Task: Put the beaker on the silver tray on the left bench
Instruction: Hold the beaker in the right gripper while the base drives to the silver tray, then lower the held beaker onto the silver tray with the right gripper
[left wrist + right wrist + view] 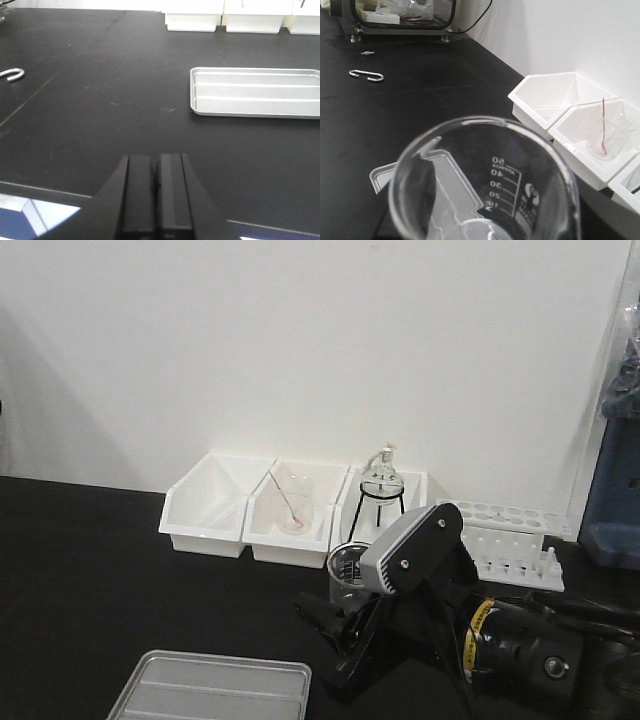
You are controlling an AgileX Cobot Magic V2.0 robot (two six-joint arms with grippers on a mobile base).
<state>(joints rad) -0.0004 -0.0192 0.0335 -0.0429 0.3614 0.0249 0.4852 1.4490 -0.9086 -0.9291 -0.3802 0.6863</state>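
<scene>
The left gripper (156, 192) hangs low over the bench (90, 570), its fingers pressed together on nothing. The tray (220, 685) lies at the near left, and the part in view holds nothing. Right of it and farther back, in front of the bins (290, 520), the beaker (349, 570) stands upright, pinched by the right gripper (338, 620). I cannot tell whether its base is clear of the bench. The step looks like the carry: grasp made, placing not yet done. The next move calls for a level sweep leftward over the tray, then a gentle lowering before release.
</scene>
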